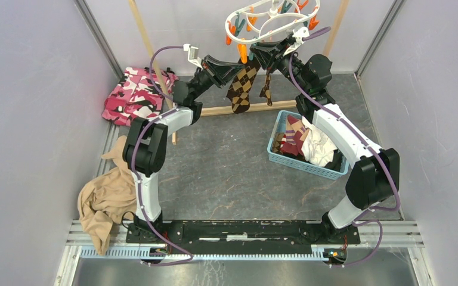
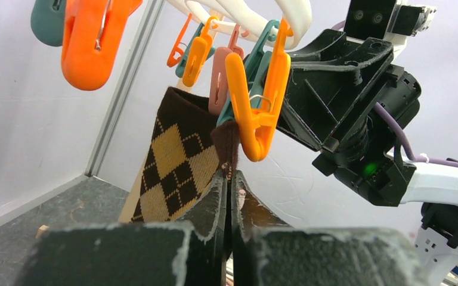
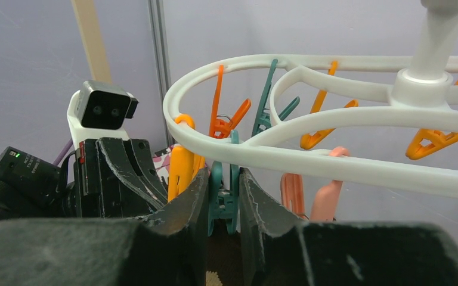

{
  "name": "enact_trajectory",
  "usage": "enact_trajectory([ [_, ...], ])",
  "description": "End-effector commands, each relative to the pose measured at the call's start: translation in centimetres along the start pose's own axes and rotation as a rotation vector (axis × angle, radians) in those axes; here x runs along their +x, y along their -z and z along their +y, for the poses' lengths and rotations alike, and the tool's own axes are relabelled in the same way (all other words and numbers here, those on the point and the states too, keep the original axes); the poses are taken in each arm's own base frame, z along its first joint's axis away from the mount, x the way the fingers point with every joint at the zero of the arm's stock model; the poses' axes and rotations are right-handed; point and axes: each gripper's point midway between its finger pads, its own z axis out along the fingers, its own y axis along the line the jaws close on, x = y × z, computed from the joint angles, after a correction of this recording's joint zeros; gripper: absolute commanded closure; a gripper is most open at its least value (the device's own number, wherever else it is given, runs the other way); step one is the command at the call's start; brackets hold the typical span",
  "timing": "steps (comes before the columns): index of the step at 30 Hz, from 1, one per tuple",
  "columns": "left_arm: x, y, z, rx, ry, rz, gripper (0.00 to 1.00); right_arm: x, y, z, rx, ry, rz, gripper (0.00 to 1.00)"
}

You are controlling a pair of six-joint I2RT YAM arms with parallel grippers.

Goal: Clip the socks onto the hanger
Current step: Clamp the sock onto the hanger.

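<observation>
**Item 1.** White oval plastic drying hanger [image 1: 272, 21], upper centre of the overhead view. It is made of looped rings with orange and teal pins dangling from the rim, and it sits in front of the wooden rack frame [image 1: 232, 109].

**Item 2.** Brown-and-tan argyle knit sock [image 2: 179, 161], hanging upright directly beneath the hanger. Its dark cuff corner lies just beside the lower end of an orange plastic clothespin [image 2: 253, 113]. Whether any pin bites the cloth cannot be told.

**Item 3.** Left gripper [image 2: 229, 177], clenched, with its fingertips pinching the cuff edge of the argyle sock.

**Item 4.** Right gripper [image 3: 223, 179], fingers pressed against both sides of a teal plastic clothespin [image 3: 223, 202] that hangs from the hanger's ring.

**Item 5.** Narrow dark patterned sock [image 1: 266, 86], hanging just right of the argyle sock.

**Item 6.** Blue plastic basket [image 1: 305, 166], right of centre on the grey tabletop [image 1: 226, 173]. It holds maroon-and-tan patterned socks [image 1: 292, 140] and white socks [image 1: 319, 149].

**Item 7.** Pink camouflage cloth [image 1: 136, 94], upper left.

**Item 8.** Crumpled tan garment [image 1: 101, 202], lower left.
</observation>
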Motion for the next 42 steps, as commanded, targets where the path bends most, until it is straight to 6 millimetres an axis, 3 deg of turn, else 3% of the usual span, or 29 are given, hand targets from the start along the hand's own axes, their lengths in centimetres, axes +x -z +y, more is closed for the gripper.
enact_trajectory([
  [1,-1.1,-0.5,-1.6,0.081,-0.004,-0.008,0.98,-1.7,-0.1,0.2,-0.015,0.015,-0.051,0.91],
  [21,-2.3,-0.8,-2.4,0.151,0.076,-0.038,0.98,-0.8,0.0,0.1,-0.018,0.017,-0.033,0.9],
  [30,-1.9,-0.7,-1.9,0.147,0.1,-0.033,0.97,-1.1,0.0,0.0,-0.01,0.016,-0.039,0.57],
  [39,-1.9,-0.7,-1.7,0.138,0.111,-0.037,0.91,-1.7,0.1,0.0,-0.008,0.02,-0.049,0.43],
  [42,-2.0,-0.7,-1.5,0.131,0.116,-0.039,0.8,-1.8,0.4,0.1,-0.009,0.024,-0.046,0.38],
])
